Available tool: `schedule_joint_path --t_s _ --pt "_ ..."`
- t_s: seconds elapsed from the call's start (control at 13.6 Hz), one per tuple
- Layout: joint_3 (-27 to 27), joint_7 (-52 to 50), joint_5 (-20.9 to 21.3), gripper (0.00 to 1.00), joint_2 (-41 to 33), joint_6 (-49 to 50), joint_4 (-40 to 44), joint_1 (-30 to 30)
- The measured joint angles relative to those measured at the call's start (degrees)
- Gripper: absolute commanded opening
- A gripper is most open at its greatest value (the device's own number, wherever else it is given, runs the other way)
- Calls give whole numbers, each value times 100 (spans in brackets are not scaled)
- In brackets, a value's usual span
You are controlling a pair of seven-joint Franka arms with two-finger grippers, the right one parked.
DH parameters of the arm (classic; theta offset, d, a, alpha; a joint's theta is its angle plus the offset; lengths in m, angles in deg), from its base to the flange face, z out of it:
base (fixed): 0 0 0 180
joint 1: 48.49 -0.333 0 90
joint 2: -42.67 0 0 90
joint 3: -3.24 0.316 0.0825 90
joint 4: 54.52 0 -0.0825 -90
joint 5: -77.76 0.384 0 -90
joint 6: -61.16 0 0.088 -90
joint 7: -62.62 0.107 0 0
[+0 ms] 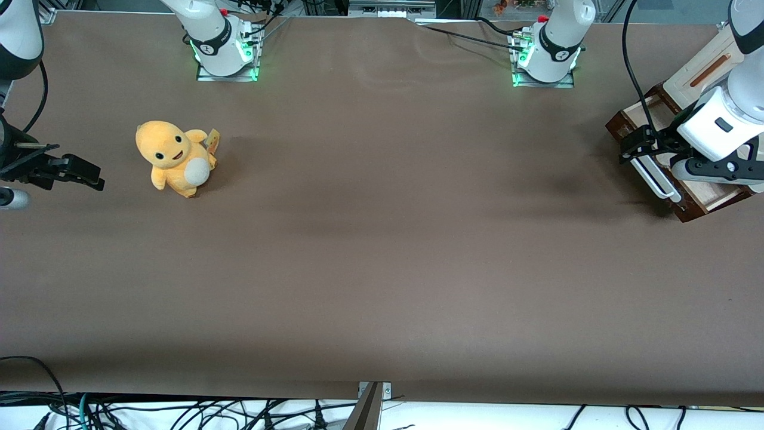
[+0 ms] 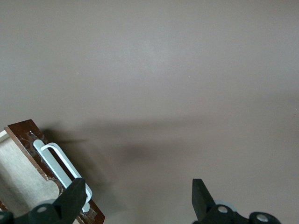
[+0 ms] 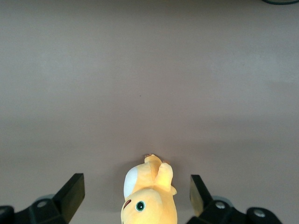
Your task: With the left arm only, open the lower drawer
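The lower drawer (image 1: pixel 686 179) sits pulled out from its cabinet (image 1: pixel 704 68) at the working arm's end of the table (image 1: pixel 382 269), pale inside showing. The left arm (image 1: pixel 731 113) holds its tool (image 2: pixel 135 198) above the white handle (image 2: pixel 60 165) (fingers spread wide, gripping nothing). A yellow plush toy (image 1: pixel 175 157) stands toward the parked arm's end.

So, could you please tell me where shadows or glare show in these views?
Front view: a soft dark shadow lies on the brown table beside the lower drawer, under the open gripper. Left wrist view: the white bar handle and gripper cast blurred shadows. Right wrist view: even light, no glare.
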Motion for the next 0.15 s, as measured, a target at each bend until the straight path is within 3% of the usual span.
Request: schedule_joint_path --t_s 0.15 --pt "9 0 -2 100 -48 -21 -69 0"
